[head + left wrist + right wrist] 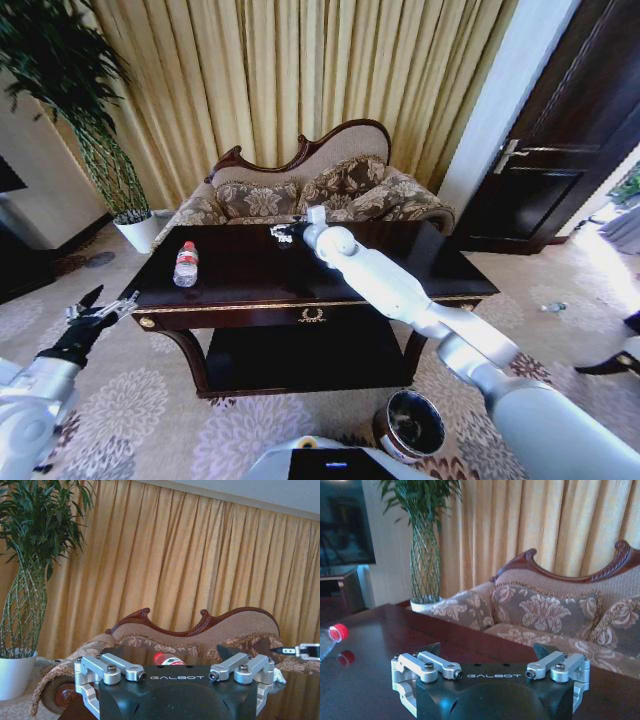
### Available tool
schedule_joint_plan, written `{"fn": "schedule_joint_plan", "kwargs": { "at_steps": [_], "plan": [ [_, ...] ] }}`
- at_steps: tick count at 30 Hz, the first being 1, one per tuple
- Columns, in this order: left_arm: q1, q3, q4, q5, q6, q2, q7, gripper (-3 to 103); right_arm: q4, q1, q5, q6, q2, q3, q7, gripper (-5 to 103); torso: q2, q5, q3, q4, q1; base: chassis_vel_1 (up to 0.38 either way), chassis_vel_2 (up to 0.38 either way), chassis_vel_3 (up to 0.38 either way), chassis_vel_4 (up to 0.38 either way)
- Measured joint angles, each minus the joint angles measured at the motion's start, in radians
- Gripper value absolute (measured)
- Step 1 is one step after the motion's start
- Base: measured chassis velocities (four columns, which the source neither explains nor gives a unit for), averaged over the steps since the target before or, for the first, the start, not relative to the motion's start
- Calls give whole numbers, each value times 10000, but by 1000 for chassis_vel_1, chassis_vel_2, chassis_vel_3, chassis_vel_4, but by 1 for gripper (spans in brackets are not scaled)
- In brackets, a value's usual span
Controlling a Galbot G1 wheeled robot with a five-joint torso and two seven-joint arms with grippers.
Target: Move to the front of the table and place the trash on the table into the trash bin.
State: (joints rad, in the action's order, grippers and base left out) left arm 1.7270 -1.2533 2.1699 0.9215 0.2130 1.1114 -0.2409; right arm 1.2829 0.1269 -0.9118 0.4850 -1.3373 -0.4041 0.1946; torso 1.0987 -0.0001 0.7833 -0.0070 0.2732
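Head view: bottle (186,264) lies on its side on the table (400,262), red cap toward the sofa, near the table's left end, roughly 10 o'clock from table centre. Right gripper (283,233) is stretched over the far edge of the tabletop near the middle; the bottle lies at about 8 o'clock from it, a fair way off across bare glossy wood. In the right wrist view the jaws look spread apart with nothing between them, and the bottle's cap end (331,639) sits off to the side, not lined up between the fingers. Left gripper (98,313) hovers off the table's left front corner, above tabletop level, fingers splayed open, empty; bottle is at about 1 o'clock from it and looks nearer to this arm than to the right. Trash bin (410,426) sits on the carpet in front of the table's right leg, about 5 o'clock from the bottle, close under the right arm.
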Motion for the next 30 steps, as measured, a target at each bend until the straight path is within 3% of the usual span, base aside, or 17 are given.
{"fn": "schedule_joint_plan", "kwargs": {
  "at_steps": [14,30],
  "plan": [
    [39,8,146,-48,11,160,23,100,-1965,-69,839,314,-1262,530,420,100,0,0,0,-1,0,0,0,0,0],
    [23,13,149,-57,4,168,-12,100,-2296,291,1040,257,-957,833,509,100,0,3,0,1,-1,0,0,0,0]
  ]
}}
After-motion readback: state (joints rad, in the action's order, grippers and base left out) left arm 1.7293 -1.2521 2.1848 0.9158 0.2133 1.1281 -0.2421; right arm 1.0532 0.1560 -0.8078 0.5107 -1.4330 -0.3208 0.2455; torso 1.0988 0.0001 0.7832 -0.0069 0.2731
